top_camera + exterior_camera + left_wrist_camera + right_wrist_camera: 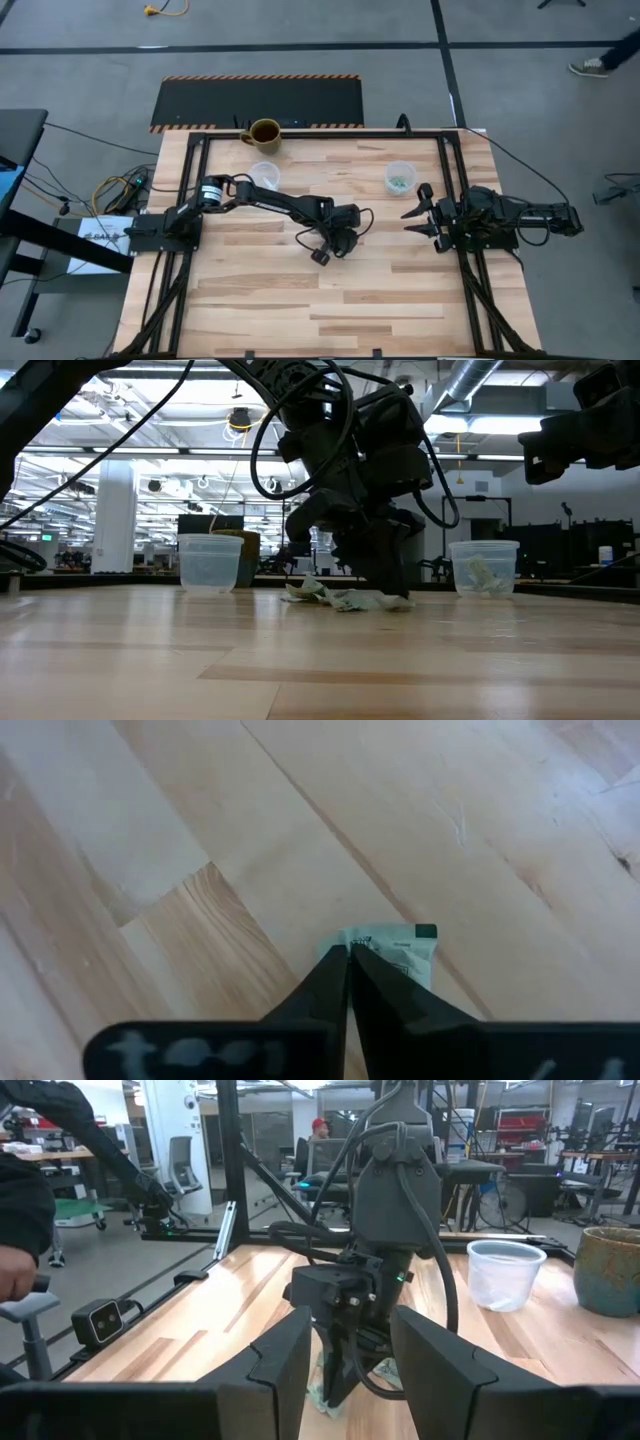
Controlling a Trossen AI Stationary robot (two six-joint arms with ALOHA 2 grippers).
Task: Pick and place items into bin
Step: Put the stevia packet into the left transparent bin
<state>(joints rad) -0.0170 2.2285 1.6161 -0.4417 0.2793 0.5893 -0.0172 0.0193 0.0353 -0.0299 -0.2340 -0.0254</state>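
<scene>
Wooden surface carries two clear plastic cups at the far side plus a brown mug at the far edge.

Right cup already holds several green-white wrapped pieces, so part of the job looks done. Left cup looks empty from above.

Left arm reaches to mid-surface. Left tool is down at the wood with jaws clenched together, and a green-white wrapped candy sits at its tips. It looks pinched by an edge, but the grip isn't confirmed.

A few more crinkly wrappers lie in a small heap on the wood right beside that tool, so several are left to move.

Right tool waits at the right side, near the filled cup, jaws spread, holding nothing.

Judgement: roughly mid-task. Remaining: lift this piece, carry it to a cup, then clear the heap.
</scene>
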